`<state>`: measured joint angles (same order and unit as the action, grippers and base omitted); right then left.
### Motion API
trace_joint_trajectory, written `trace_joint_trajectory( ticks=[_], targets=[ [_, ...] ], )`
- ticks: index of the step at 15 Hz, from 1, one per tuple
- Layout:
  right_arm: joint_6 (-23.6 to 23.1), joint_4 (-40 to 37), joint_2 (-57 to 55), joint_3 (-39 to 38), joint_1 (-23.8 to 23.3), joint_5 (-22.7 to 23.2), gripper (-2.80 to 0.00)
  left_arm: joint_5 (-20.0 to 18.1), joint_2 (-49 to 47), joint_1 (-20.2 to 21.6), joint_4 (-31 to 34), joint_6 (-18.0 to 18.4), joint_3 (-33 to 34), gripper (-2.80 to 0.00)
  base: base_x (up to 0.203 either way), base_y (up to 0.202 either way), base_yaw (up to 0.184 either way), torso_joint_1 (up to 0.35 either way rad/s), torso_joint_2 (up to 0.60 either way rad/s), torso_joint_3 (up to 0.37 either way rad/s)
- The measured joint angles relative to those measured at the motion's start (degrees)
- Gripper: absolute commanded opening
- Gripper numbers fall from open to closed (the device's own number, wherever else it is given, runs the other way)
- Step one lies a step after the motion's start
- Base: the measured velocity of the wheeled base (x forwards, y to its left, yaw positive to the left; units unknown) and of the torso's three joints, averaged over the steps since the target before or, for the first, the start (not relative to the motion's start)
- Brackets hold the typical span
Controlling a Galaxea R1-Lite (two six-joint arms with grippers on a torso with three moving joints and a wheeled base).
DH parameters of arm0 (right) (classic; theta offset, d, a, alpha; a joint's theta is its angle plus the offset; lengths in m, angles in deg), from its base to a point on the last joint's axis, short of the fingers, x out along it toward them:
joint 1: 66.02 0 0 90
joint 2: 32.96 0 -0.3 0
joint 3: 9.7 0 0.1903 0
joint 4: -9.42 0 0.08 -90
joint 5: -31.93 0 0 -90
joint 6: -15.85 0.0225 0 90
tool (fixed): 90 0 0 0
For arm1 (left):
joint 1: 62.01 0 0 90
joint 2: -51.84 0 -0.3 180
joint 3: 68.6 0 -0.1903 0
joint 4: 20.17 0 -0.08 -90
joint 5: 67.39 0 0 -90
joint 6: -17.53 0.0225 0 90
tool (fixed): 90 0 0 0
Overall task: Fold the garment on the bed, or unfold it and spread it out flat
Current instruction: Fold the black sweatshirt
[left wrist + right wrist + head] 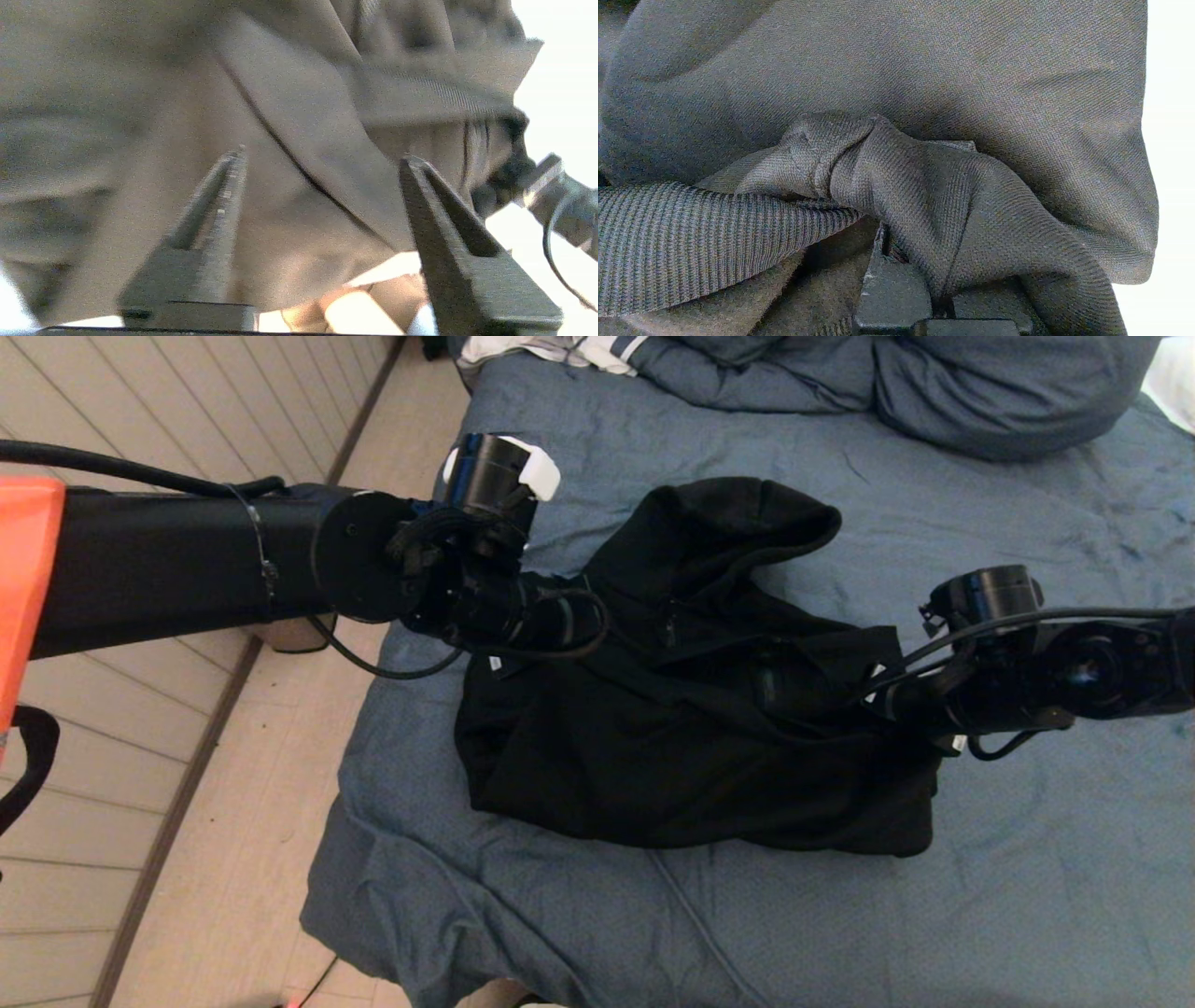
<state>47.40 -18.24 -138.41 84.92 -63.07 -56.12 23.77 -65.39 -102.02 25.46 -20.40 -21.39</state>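
Observation:
The black hooded garment [691,728] lies crumpled on the blue bed [1027,859], its hood [738,518] pointing toward the pillows. My left gripper [605,616] hovers at the garment's left upper edge. In the left wrist view this gripper [322,163] is open, its fingers [224,196] wide apart with dark fabric [140,116] just beyond them. My right gripper [873,702] is at the garment's right side. In the right wrist view it [938,280] is shut on a bunched fold of the garment [952,196], beside a ribbed band [691,233].
Blue pillows [1008,392] and a white striped cloth [579,350] lie at the head of the bed. The bed's left edge [345,784] drops to a pale wooden floor [224,859]. Bare duvet stretches in front of and to the right of the garment.

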Motion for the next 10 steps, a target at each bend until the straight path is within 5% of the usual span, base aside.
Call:
trace_joint_trajectory(
  ticks=[8,9,10],
  targets=[
    [0.01,0.02,-0.15,-0.45,0.0,-0.05,-2.8,0.22,-6.92,-5.77,-1.18,0.18,-0.44,0.0,0.0,0.0,0.0,0.0,0.0,0.0],
    [0.01,0.02,-0.17,-0.54,0.02,-0.04,-2.8,0.24,-7.69,-5.98,-2.17,0.3,-0.61,-2.61,0.0,0.0,0.0,0.0,0.0,0.0],
    [-0.02,0.02,-0.2,-0.56,0.05,-0.06,-2.8,0.29,-8.18,-6.13,-3.06,0.26,-0.67,-2.8,0.0,0.0,0.0,0.0,0.0,0.0]
  ],
)
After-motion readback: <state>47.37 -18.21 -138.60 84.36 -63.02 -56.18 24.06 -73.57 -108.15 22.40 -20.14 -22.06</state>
